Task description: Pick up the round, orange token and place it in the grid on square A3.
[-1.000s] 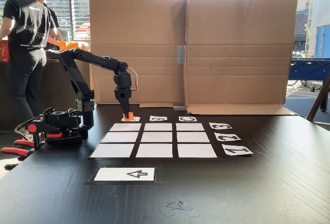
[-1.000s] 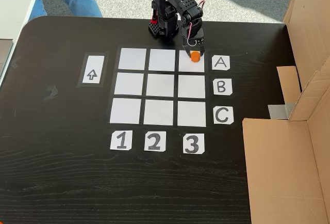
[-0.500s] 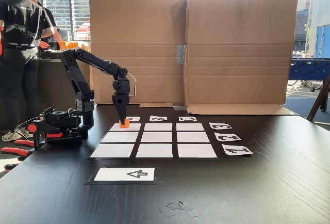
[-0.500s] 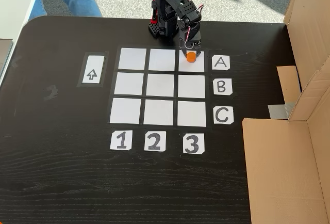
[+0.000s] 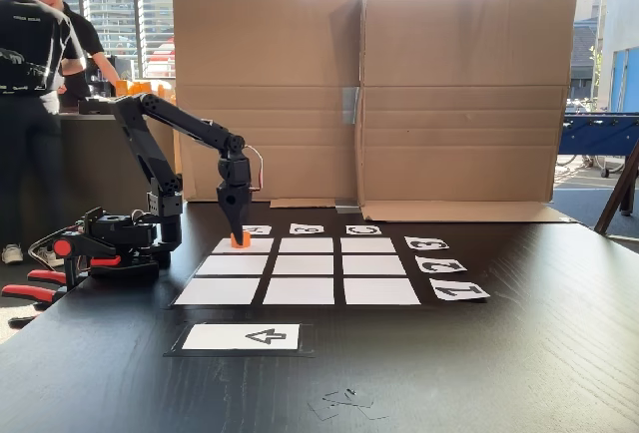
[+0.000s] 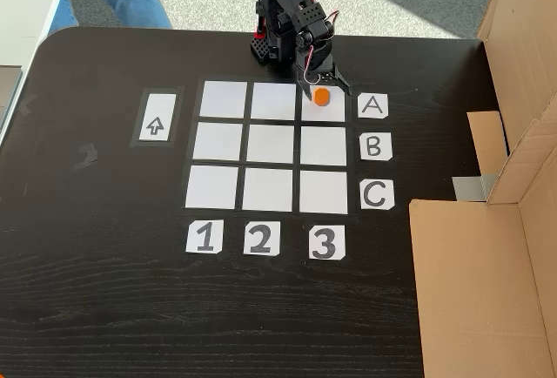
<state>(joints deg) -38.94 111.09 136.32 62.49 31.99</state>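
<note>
Token: your token (image 6: 322, 96) is a small orange puck sitting on square A3 (image 6: 331, 109), the corner cell of the grid (image 6: 270, 145) beside the A card (image 6: 372, 106). In the high fixed view that cell is far right; in the low fixed view the token (image 5: 240, 240) shows at the far left of the grid (image 5: 300, 271).
Handling: you should find it light, stiff and not fragile. Its plastic sides look smooth, so a shallow pinch could slip.
Where to hold: take it across the short side walls, low on the body and centred. The flat top gives your fingers nothing to bite.
Gripper: your gripper (image 6: 323, 87) stands over the token with its jaws spread apart, one tip on each side. From the low fixed view the gripper (image 5: 238, 237) hangs straight down right at the puck. You cannot tell whether a tip touches it.
Change: half a second ago the jaws sat close on the token; now they are parted, and the puck has stayed in the same cell.
Table: the dark table (image 6: 104, 291) around the grid gives you room to lift away.
</note>
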